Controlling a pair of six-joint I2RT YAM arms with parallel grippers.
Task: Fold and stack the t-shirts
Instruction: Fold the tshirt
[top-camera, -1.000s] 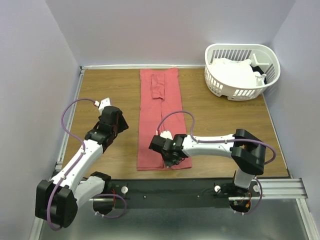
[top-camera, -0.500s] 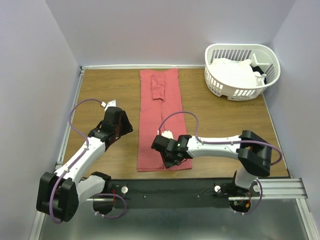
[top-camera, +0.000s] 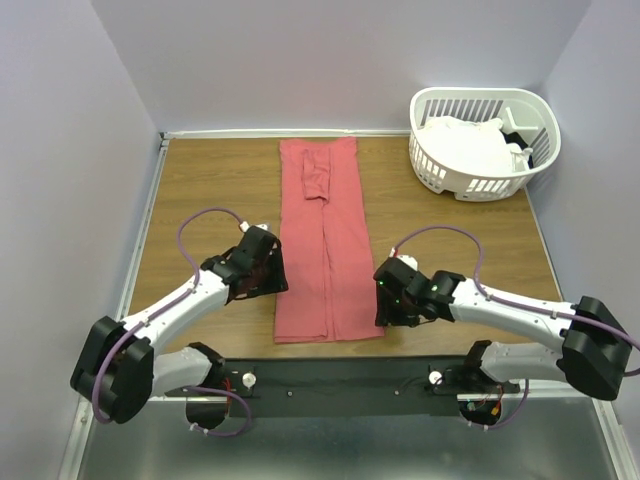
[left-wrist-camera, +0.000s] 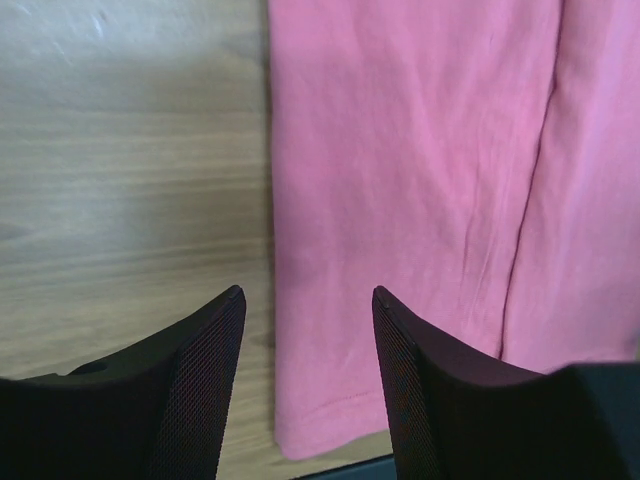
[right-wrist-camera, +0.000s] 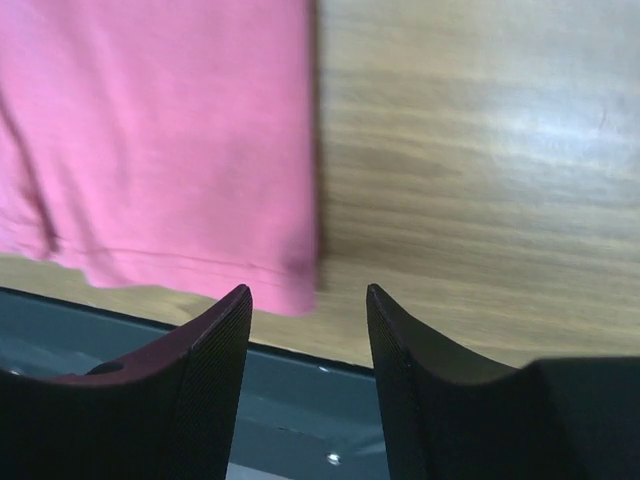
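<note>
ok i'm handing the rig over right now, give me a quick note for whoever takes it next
Left pincer: open, empty, over the left edge of the coral-red t-shirt, near its hem.
Right pincer: open, empty, by the shirt's near right corner.
The coral-red t-shirt lies flat mid-table, folded lengthwise into a long strip. The white t-shirts are in the laundry basket at the far right corner.
Done: lengthwise folds.
Left: fold the strip crosswise, then fold the white ones and stack everything.
</note>
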